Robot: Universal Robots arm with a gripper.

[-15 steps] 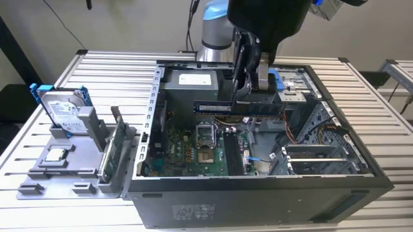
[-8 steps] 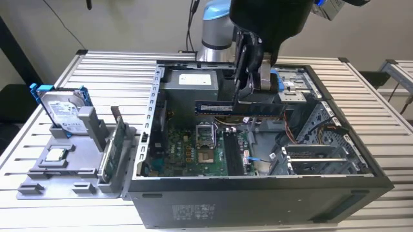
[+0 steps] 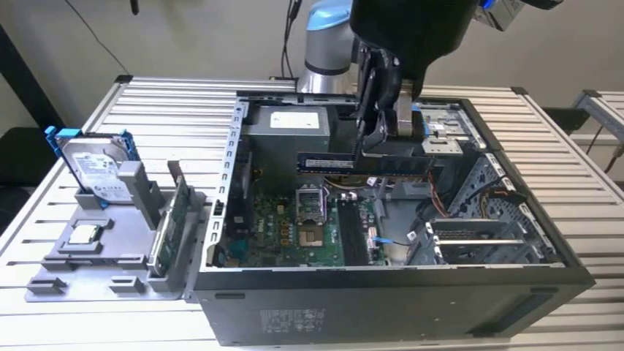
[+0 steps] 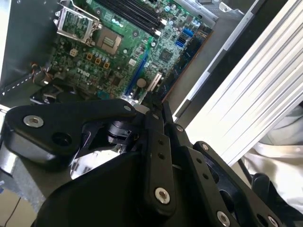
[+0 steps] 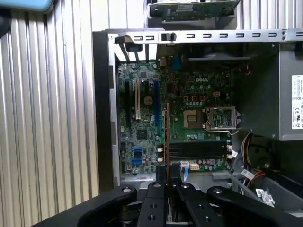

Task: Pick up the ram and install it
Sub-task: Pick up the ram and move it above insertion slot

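The ram (image 3: 322,161), a long dark strip, hangs level over the open computer case (image 3: 546,256), above the motherboard (image 3: 283,227). My gripper (image 3: 375,152) is shut on the ram near its middle, reaching down from above. In the first wrist view the ram (image 5: 167,132) appears edge-on as a thin line running out from the gripper (image 5: 167,178). It lies across the board beside the black memory slots (image 5: 196,150). The second wrist view has the closed fingers (image 4: 154,118) above the board, with the memory slots (image 4: 137,12) farther off.
A grey holder tray (image 3: 58,281) stands at the exterior view's left. It carries a silver hard drive in a blue frame (image 3: 98,172), a small square CPU chip (image 3: 86,234) and an upright card (image 3: 171,227). Inside the case are the power supply (image 3: 292,128), the CPU socket (image 3: 312,203) and cables (image 3: 487,197).
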